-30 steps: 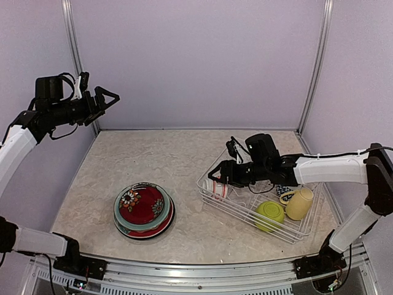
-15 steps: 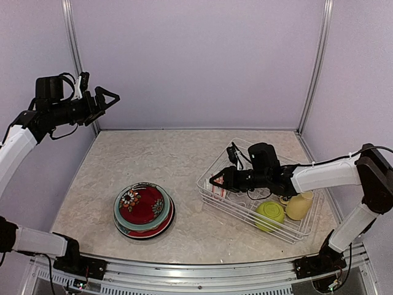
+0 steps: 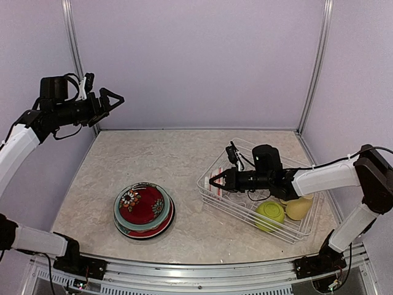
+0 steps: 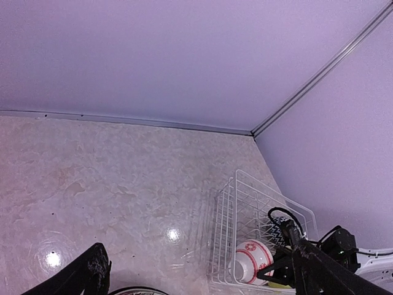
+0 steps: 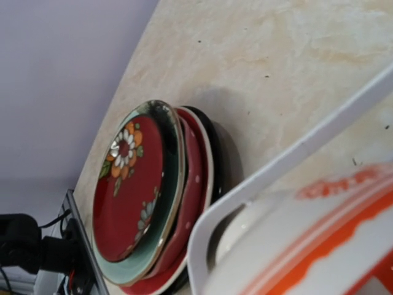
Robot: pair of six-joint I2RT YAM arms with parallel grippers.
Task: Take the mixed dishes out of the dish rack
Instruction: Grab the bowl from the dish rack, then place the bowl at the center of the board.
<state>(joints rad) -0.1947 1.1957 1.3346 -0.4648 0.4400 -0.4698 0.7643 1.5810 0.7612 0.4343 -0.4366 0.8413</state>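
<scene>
At the left end of the dish rack [image 3: 233,209], the right tool [image 3: 215,180] is closed, apparently nipping the rim of the red-white bowl [image 3: 213,189], which lies on its side among the wires (a thin rim suits a narrow pinch). The lime green bowl [image 3: 269,213] and pale yellow mug [image 3: 299,206] sit at the rack's other end. The left tool [image 3: 113,99] hangs high, jaws spread and empty, clear of the work. The overhead view shows mostly the top plate of the stack [image 3: 143,209] on the desk [image 3: 153,160]; the right wrist view shows its layers edge-on
</scene>
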